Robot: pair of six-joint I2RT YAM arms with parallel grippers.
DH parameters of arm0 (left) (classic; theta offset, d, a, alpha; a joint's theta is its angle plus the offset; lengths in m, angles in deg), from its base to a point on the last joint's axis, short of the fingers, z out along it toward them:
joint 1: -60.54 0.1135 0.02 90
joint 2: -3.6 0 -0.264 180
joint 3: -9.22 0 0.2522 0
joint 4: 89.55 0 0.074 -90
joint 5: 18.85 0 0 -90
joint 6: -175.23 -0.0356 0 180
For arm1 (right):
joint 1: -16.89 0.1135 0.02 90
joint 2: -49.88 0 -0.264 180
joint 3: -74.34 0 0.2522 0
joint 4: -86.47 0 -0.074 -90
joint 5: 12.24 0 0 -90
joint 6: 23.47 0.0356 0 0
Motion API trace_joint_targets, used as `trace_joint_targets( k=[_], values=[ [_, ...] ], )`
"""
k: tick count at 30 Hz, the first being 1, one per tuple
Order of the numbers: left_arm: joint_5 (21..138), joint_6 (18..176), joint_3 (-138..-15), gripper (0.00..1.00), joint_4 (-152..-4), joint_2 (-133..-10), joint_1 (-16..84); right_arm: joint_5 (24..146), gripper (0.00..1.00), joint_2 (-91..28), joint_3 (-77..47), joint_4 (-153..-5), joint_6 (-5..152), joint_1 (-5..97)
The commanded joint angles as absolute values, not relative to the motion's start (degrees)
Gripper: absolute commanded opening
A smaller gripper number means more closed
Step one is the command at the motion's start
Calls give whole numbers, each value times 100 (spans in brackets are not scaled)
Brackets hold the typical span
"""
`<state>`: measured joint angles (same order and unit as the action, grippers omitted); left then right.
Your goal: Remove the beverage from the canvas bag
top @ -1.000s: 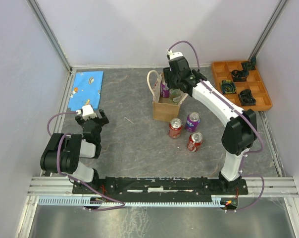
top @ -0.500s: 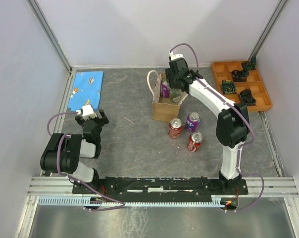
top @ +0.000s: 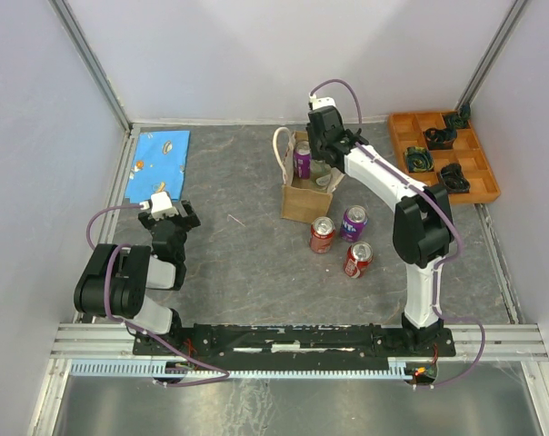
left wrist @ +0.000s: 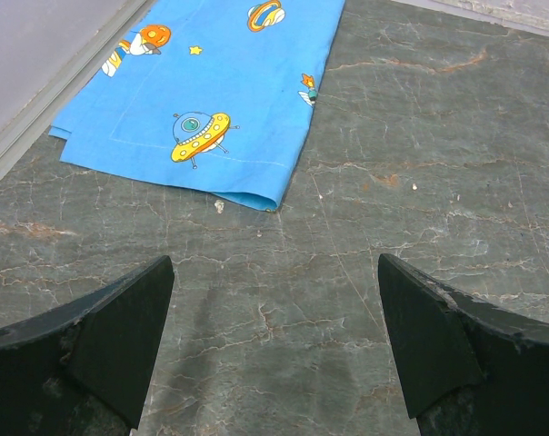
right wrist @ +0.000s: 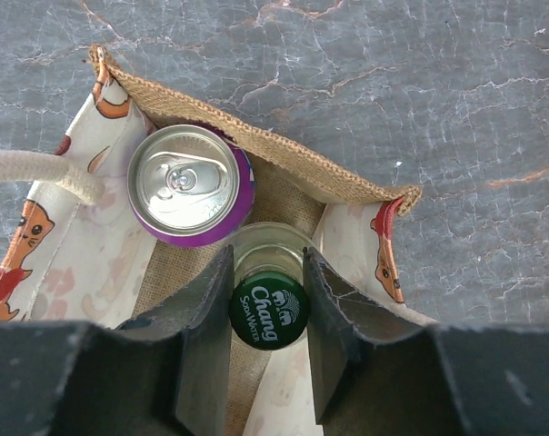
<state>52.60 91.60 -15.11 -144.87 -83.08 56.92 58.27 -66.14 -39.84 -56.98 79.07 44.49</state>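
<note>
Reaching into bag (top: pixel 302 200) | right gripper (right wrist: pixel 267 256) clamped on bottle (right wrist: pixel 268 313) neck beside purple can (right wrist: pixel 185 186), bottle cap visible only from wrist | left gripper (left wrist: pixel 274 263) wide, empty, near blue cloth (left wrist: pixel 211 91)

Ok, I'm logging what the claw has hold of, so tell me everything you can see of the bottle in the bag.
The bottle is clear glass, with a green cap printed Chang Soda Water. It stands upright in the bag, close against a purple can. The cap, neck and shoulder show, and part of the body down in the bag. The right claw is shut on it, one finger against each side of the cap. From above, the claw covers only its top.
</note>
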Motion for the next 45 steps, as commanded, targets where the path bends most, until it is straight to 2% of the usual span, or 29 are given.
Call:
trace_joint_targets(
  k=[1,9,31,38,45],
  values=[
    [5136,8875,-1623,99,-14683,-8346,5677,5728,1,-6801,-4094,-5902,7800,4448],
    [5130,8869,-1623,99,-14682,-8342,5676,5622,0,-6580,-4084,-6066,7652,4445],
    [5132,8871,-1623,99,-14681,-8348,5680,6052,0,-4818,-3775,-7268,7429,4470],
    [5137,8866,-1623,99,-14683,-8345,5676,5862,0,-3861,-3508,-7050,7061,4918],
    [5137,8870,-1623,99,-14684,-8342,5683,5348,0,-2433,-2492,-6753,6961,5640]
  ],
)
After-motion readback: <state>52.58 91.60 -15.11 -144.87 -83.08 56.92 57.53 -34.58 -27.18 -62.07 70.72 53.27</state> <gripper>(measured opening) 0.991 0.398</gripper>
